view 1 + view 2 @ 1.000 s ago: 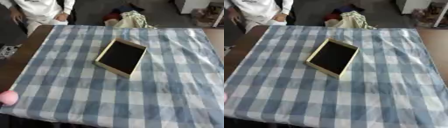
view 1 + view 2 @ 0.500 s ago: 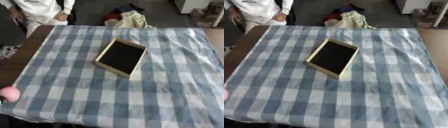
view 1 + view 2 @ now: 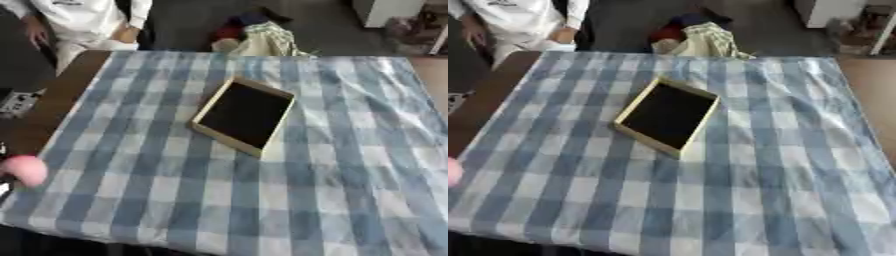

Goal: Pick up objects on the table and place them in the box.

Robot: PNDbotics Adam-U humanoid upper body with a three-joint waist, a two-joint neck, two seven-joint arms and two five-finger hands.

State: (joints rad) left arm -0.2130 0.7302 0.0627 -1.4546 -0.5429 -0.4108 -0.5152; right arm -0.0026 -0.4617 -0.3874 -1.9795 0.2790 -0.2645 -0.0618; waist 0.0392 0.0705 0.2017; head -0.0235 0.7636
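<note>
A counter (image 3: pixel 350 165) covered by a blue-and-white checked cloth is seen from above. A shallow box (image 3: pixel 243 115) with a pale rim and dark inside lies askew toward the far edge; nothing can be made out in it. A pink object (image 3: pixel 24 170) is at the left edge, near the front corner. A hand grips it.

One box, one pink thing, one checked cloth.

A single shallow box (image 3: pixel 243 115) with a pale rim and a dark inside lies on one blue-and-white checked cloth (image 3: pixel 332 170) that covers one table (image 3: pixel 54 107). One small round pink thing (image 3: pixel 24 170) shows well to the left of the box and nearer, at the cloth's left edge. Beyond the box, past the far edge of the cloth, lies one heap of bundled fabric (image 3: pixel 697 39).
</note>
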